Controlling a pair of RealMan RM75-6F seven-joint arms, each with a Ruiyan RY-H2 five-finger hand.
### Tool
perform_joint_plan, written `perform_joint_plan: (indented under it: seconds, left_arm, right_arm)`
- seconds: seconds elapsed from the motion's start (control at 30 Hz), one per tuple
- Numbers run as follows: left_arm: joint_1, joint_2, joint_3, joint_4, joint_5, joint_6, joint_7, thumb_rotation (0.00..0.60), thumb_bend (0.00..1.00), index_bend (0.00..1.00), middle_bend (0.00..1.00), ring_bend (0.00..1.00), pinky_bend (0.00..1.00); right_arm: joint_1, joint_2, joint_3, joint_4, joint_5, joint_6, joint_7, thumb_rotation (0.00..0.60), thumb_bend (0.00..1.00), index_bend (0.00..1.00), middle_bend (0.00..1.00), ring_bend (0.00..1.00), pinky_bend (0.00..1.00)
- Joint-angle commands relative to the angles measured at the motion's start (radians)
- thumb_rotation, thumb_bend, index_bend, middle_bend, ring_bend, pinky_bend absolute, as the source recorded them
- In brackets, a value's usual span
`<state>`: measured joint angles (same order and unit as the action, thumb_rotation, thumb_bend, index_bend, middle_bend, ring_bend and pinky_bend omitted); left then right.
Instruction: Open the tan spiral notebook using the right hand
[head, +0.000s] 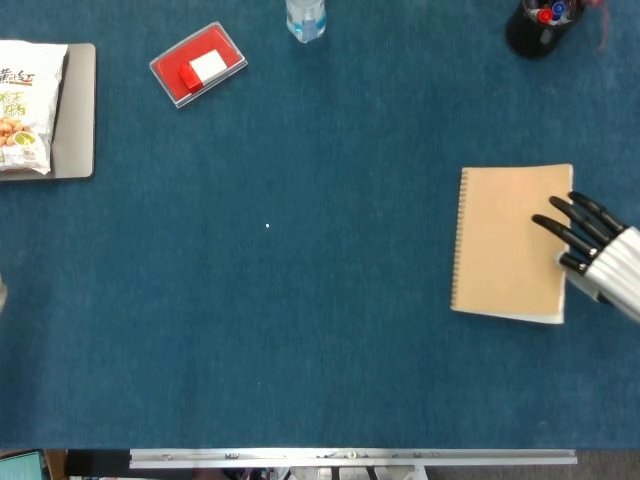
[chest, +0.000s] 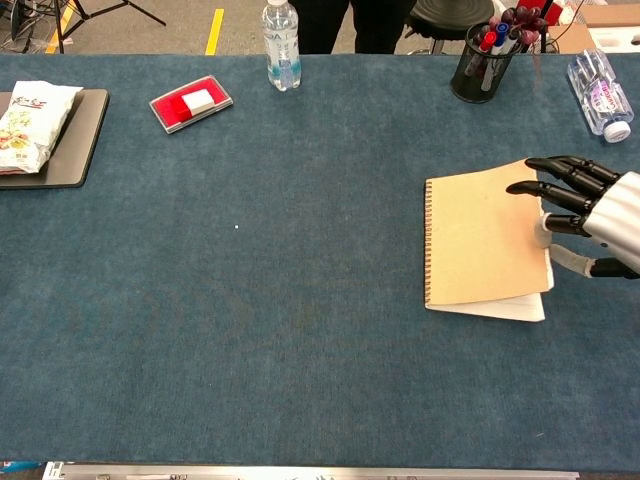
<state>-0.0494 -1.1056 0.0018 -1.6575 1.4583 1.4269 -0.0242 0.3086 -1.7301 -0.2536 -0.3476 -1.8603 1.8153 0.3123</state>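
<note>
The notebook (chest: 485, 240) lies near the table's (chest: 300, 350) right edge, spiral to the left, with broad bare cloth to its left and front; its cover is lifted slightly at the right, white pages showing under the front right corner in the chest view; the right hand (chest: 592, 210) sits at that right edge, dark fingers (head: 575, 222) spread over the cover and a pale thumb tucked under it, pinching the cover; the hand is cut off by the frame, the left hand unseen; far right a cup (chest: 478, 62) holds pens; far left a snack bag (chest: 30, 112) rests on a tray (chest: 75, 150).
</note>
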Motion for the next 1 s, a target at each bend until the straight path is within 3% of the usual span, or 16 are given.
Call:
perform_joint_plan:
  seconds: [0.03,0.33,0.5,1.0]
  left_arm:
    - [-0.001,-0.002,0.001,0.000,0.001,-0.001,0.004,0.600,0.30,0.66,0.61,0.57,0.72]
    - [-0.001,-0.006,0.001,0.000,-0.003,-0.004,0.006,0.600,0.30,0.66,0.61,0.57,0.72]
    - [0.000,-0.006,0.003,-0.002,0.004,-0.001,0.009,0.600,0.30,0.66,0.61,0.57,0.72]
    - [0.002,0.000,0.002,-0.005,0.001,0.002,-0.004,0.600,0.30,0.66,0.61,0.57,0.72]
  right_arm:
    - [-0.009,0.078,-0.016,-0.097,-0.026,0.044,-0.064,0.600,0.40,0.65,0.21,0.05,0.14]
    - [0.034,0.251,-0.035,-0.420,-0.098,0.025,-0.253,0.600,0.40,0.65,0.21,0.05,0.14]
    - [0.060,0.283,-0.018,-0.539,-0.118,-0.014,-0.302,0.600,0.39,0.66,0.21,0.05,0.14]
    - [0.107,0.135,0.054,-0.446,-0.118,-0.076,-0.211,0.600,0.40,0.65,0.21,0.05,0.14]
